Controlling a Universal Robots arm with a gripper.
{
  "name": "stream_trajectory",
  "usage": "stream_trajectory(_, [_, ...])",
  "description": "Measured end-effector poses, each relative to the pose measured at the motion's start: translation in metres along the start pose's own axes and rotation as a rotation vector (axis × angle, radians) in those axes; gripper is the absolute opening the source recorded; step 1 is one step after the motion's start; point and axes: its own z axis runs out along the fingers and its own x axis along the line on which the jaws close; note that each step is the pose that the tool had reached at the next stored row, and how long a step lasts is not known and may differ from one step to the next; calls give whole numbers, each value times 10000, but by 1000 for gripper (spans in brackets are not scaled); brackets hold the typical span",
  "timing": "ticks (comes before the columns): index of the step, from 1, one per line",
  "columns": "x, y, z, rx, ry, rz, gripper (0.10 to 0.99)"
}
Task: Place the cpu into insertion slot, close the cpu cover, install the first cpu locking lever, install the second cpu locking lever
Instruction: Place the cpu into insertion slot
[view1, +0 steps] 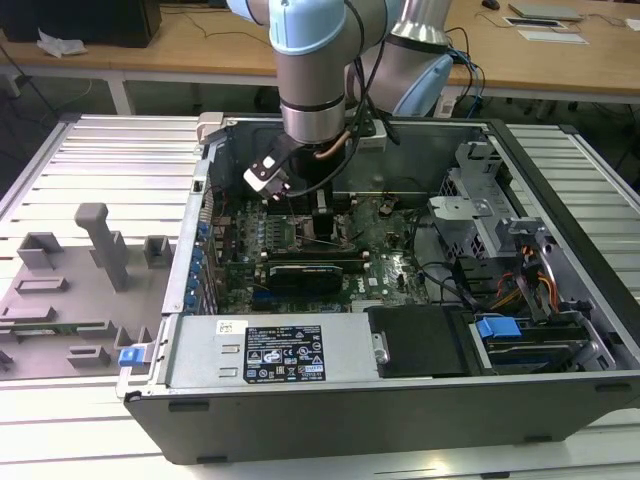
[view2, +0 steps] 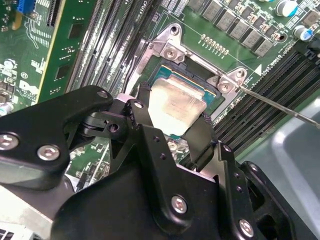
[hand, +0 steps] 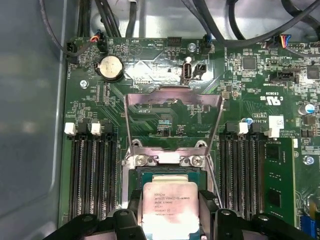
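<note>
Presently the cpu (view2: 177, 102) is pinched at two opposite edges by the gripper's (view2: 173, 114) fingers (view2: 200, 135), right over the insertion slot (hand: 150, 174). The cpu cover (hand: 172, 96) stands swung open beside it. In the exterior view, the power supply (view1: 270, 352) lies at the slot's 6 o'clock and the drive cage (view1: 470, 215) toward 3 o'clock.

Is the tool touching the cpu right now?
Touching. The second wrist view shows the tool with fingers pressed against opposite edges of the cpu at the insertion slot.

open computer case (view1: 400, 420) on a slatted table (view1: 110, 160), grey fixture block (view1: 60, 300) beside it, coin battery (hand: 111, 67) inside.
</note>
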Motion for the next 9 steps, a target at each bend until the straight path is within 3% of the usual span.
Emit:
stream_trajectory(5, [0, -1, 6, 0, 0, 0, 537])
stream_trajectory(6, [0, -1, 6, 0, 0, 0, 549])
stream_trajectory(7, [0, -1, 7, 0, 0, 0, 616])
stream_trajectory(9, [0, -1, 7, 0, -1, 0, 616])
